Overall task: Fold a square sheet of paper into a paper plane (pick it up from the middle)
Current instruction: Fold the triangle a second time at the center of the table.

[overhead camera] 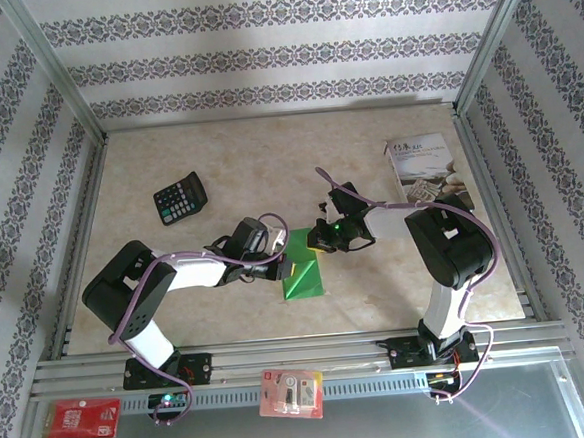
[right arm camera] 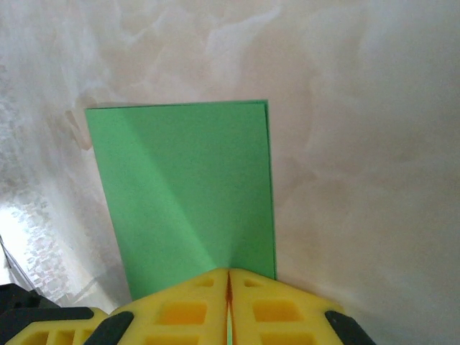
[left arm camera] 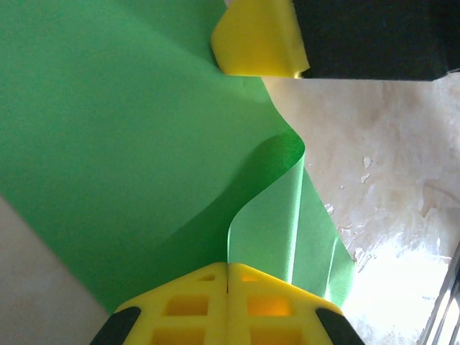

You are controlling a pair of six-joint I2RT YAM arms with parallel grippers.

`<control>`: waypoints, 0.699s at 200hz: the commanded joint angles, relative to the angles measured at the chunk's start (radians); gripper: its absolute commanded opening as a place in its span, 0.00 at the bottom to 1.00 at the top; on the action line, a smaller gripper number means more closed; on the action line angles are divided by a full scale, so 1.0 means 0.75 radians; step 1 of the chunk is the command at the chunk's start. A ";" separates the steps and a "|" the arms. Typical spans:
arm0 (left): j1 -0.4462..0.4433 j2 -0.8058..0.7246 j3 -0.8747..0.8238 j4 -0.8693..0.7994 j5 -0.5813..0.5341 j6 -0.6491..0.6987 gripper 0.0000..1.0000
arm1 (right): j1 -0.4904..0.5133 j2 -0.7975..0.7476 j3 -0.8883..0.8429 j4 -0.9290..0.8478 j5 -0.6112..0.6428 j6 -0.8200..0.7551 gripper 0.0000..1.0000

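Toward the near edge of the table (overhead camera: 219,314), about midway across, the square sheet of paper (overhead camera: 304,278) lies folded into a narrow green strip running from near to far. From overhead, the left gripper (overhead camera: 285,268) sits at the strip's left edge and the right gripper (overhead camera: 320,249) at its right edge, toward the far end, so both meet over the paper. A black calculator (overhead camera: 180,199) lies well apart toward the far left. A white printed booklet (overhead camera: 424,170) rests by the table's right edge. Two red packs (overhead camera: 82,418) (overhead camera: 292,392) sit on the metal rail in front of the arm bases.

Over the left wrist, the left gripper (left arm camera: 228,298) has its yellow fingers pressed together. A flap of the square sheet of paper (left arm camera: 129,144) curls up off the table and runs straight into that closed seam, so it is pinched there. At the top of this view a yellow finger of the right gripper (left arm camera: 259,39) rests on the sheet's opposite edge.

Over the right wrist, the right gripper (right arm camera: 228,302) is likewise closed, with a thin green sliver showing between its fingers. The square sheet of paper (right arm camera: 183,194) stretches flat away from them as an upright rectangle with a faint diagonal crease, its far corners square on the marbled tabletop (right arm camera: 359,144).
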 commanded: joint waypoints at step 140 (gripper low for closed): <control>0.040 0.021 0.010 -0.029 0.019 0.020 0.02 | -0.016 0.013 -0.007 -0.060 0.061 -0.024 0.10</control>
